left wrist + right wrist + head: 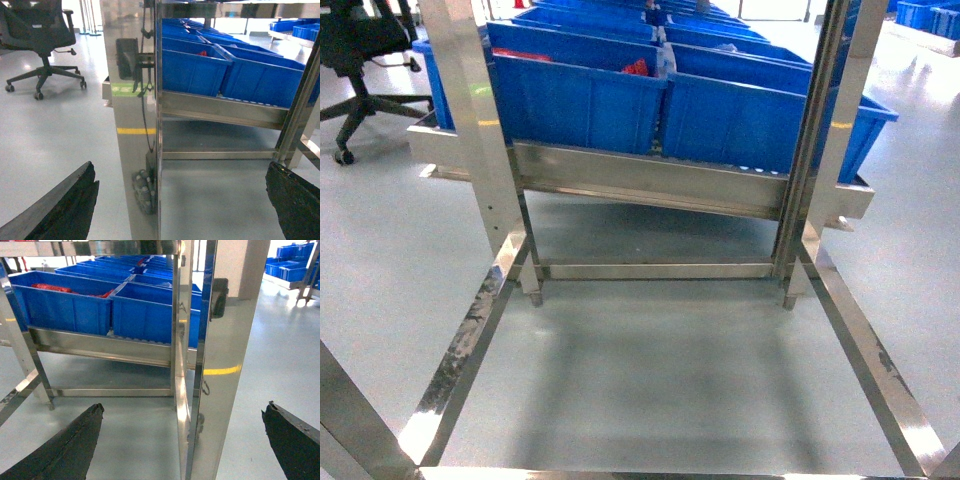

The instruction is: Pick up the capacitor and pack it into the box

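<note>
Both tools gaping, holding nothing: left tool, right tool | steel post looming dead ahead | risking collision | capacitor, box nowhere showing

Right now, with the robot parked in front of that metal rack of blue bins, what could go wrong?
1. Both hands, left hand and right hand, hang open close to the steel posts; a careless swing could strike one.
2. No capacitor or pink box shows in any view, so it may reach into the wrong blue bin.
</note>
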You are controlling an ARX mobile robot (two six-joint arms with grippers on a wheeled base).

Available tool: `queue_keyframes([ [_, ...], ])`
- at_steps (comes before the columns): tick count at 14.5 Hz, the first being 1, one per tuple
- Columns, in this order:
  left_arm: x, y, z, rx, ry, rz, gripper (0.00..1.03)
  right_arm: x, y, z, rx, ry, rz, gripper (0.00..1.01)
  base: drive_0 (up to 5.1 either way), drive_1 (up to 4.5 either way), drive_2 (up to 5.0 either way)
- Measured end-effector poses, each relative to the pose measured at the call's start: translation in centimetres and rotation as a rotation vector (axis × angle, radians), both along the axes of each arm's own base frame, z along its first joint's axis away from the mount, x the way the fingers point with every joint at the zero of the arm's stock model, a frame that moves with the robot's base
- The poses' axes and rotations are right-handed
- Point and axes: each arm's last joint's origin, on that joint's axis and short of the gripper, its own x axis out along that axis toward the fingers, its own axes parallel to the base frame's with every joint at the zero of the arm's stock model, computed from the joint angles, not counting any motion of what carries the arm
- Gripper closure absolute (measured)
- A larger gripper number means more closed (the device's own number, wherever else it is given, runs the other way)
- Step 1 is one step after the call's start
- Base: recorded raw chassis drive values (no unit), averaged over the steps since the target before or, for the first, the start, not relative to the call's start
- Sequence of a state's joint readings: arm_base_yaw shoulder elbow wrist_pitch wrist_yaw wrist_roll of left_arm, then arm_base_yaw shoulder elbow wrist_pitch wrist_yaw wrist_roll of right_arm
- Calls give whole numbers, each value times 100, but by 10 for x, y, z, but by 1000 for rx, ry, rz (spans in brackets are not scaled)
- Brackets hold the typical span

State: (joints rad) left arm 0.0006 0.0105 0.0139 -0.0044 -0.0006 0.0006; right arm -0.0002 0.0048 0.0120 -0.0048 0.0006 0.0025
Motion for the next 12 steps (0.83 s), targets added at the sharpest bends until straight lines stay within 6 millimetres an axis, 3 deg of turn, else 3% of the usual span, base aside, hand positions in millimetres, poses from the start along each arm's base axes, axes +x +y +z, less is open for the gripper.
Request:
queue_keyframes([
  [12, 0, 0, 0, 0, 1, 0, 5, 0, 0, 0, 0, 1, 0, 3, 0, 0, 0],
])
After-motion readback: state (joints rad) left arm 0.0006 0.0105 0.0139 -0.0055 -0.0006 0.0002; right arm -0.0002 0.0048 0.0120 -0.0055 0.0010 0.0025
